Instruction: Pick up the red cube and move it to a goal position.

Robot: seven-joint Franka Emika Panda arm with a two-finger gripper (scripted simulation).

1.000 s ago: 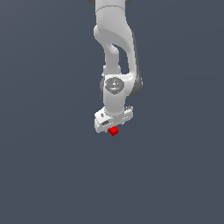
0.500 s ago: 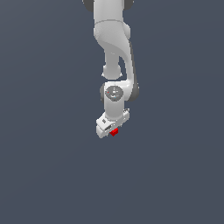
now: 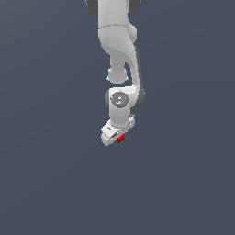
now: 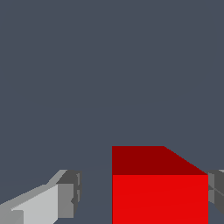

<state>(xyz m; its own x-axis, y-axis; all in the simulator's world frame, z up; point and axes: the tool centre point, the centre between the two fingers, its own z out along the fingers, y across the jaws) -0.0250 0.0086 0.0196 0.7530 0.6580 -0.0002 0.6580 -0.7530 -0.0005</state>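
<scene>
The red cube (image 3: 120, 138) is a tiny bright red block that shows just under the white hand of the arm in the exterior view. My gripper (image 3: 116, 136) is down over it, pointing downward. The wrist view shows the red cube (image 4: 159, 192) large between the two grey fingers of my gripper (image 4: 144, 194). One fingertip (image 4: 70, 194) stands apart from the cube with a clear gap. The other fingertip (image 4: 215, 192) is right at the cube's opposite face. The jaws are open around the cube. No goal marker shows in either view.
The ground (image 3: 50, 174) is a plain dark grey surface all around, with no other objects or edges in view. The white arm (image 3: 120, 50) reaches down from the top of the exterior view.
The arm's wrist has come down toward the cube, so the hand now covers more of it. The cube has stayed in the same place.
</scene>
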